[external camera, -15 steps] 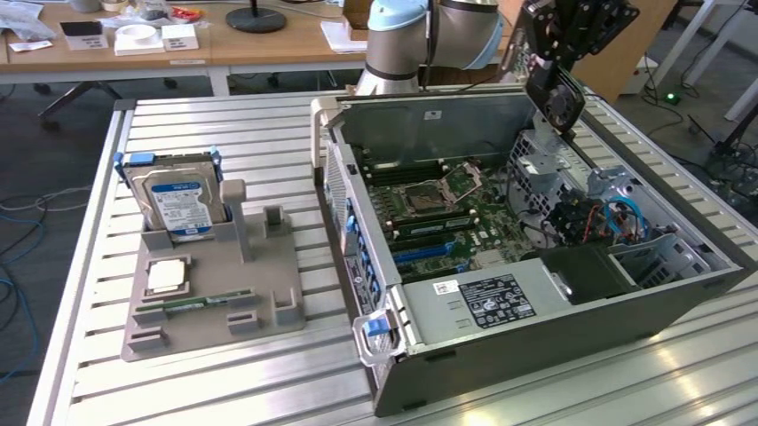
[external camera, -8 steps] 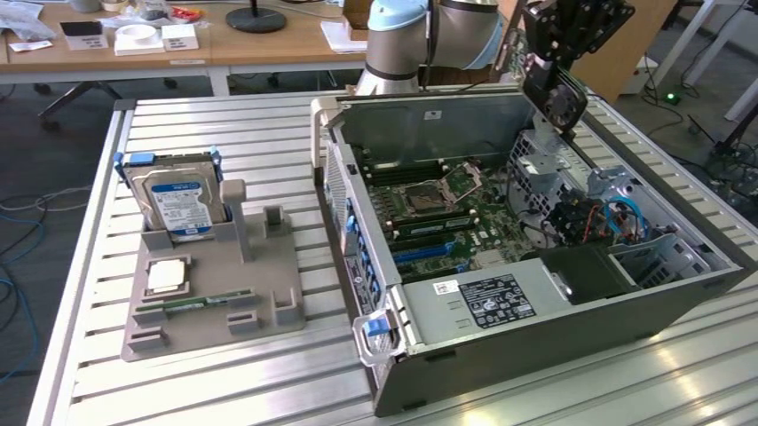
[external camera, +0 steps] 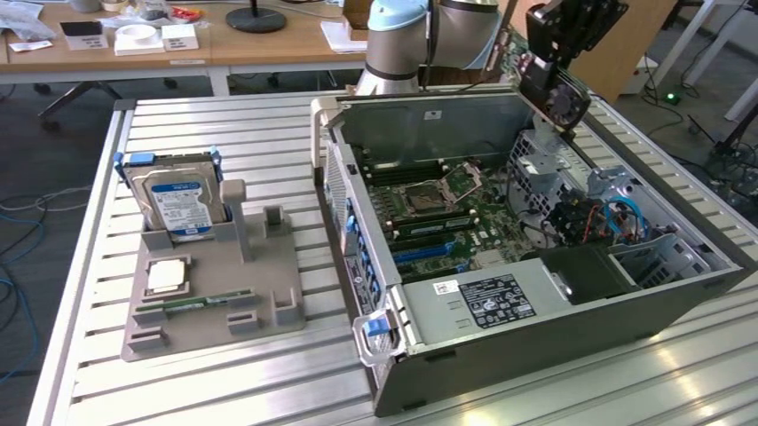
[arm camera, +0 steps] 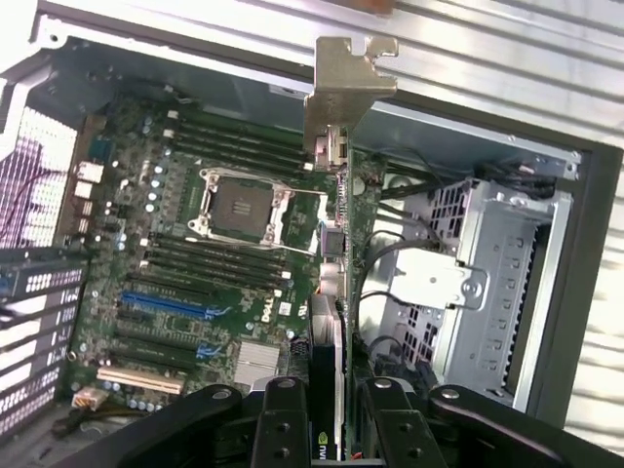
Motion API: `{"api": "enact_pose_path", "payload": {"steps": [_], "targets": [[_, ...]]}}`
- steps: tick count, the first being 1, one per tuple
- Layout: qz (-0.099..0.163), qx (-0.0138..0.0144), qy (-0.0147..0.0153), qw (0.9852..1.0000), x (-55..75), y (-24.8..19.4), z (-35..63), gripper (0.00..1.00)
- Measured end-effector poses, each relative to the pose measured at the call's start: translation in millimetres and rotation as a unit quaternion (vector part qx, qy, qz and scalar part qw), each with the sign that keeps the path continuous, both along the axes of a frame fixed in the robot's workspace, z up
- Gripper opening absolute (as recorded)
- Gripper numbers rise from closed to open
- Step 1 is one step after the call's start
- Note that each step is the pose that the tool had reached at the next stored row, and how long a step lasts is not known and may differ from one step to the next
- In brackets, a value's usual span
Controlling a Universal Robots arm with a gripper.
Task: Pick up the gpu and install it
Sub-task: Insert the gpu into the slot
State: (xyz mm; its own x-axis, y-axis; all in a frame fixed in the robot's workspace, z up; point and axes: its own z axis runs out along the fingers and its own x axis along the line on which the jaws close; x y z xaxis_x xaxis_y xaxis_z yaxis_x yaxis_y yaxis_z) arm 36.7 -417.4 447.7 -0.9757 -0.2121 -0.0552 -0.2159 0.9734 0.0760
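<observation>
Wrist view: looking along the thin edge of the graphics card, fingers clamping both faces, long axis running away to the silver bracket over the motherboard. Exterior view: hanging tilted in the gripper above the far side of the case, near the drive cage; hard drive standing at the exterior view's left.

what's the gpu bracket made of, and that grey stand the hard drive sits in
The gpu bracket: looks like bare sheet metal, silvery with a dull sheen and a folded, notched tab. The grey stand: probably plastic, matte and evenly grey with moulded slots and posts; possibly printed, hard to tell.
</observation>
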Motion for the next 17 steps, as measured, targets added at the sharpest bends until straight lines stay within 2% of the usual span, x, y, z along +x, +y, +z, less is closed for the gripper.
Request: {"api": "enact_pose_path", "payload": {"steps": [5,9,13,17], "targets": [[0.044,0.0000,0.0000,0.9990,0.0,0.0,-0.2,0.26],[0.081,0.0000,0.0000,0.9967,0.0,0.0,-0.4,0.26],[0.117,0.0000,0.0000,0.9932,0.0,0.0,-0.5,0.26],[0.153,-0.0001,0.0000,0.9882,0.0,0.0,-0.6,0.26]]}}
